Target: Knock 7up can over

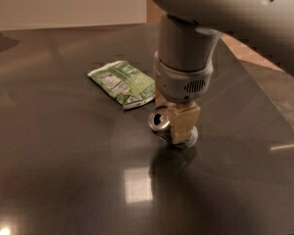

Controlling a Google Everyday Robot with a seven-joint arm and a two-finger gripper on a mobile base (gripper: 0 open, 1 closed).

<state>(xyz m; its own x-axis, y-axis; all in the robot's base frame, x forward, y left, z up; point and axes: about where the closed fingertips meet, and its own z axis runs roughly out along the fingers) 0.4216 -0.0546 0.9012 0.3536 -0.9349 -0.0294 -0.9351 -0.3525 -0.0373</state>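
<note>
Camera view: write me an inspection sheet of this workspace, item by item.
Surface: dark glossy table, light reflections on it.
Job's things: 7up can, tipped off upright, top facing camera-left, body partly hidden behind the pincer.
Clutter: green snack bag, flat, behind-left of the can.
Grippers: pincer low at the table, right at the can.
Cables: nothing seen.
Surroundings: pale wall behind the table; lighter floor at right.

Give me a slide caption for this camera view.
The pincer is down at a tilted 7up can on a dark table, with a green snack bag behind it.
</note>
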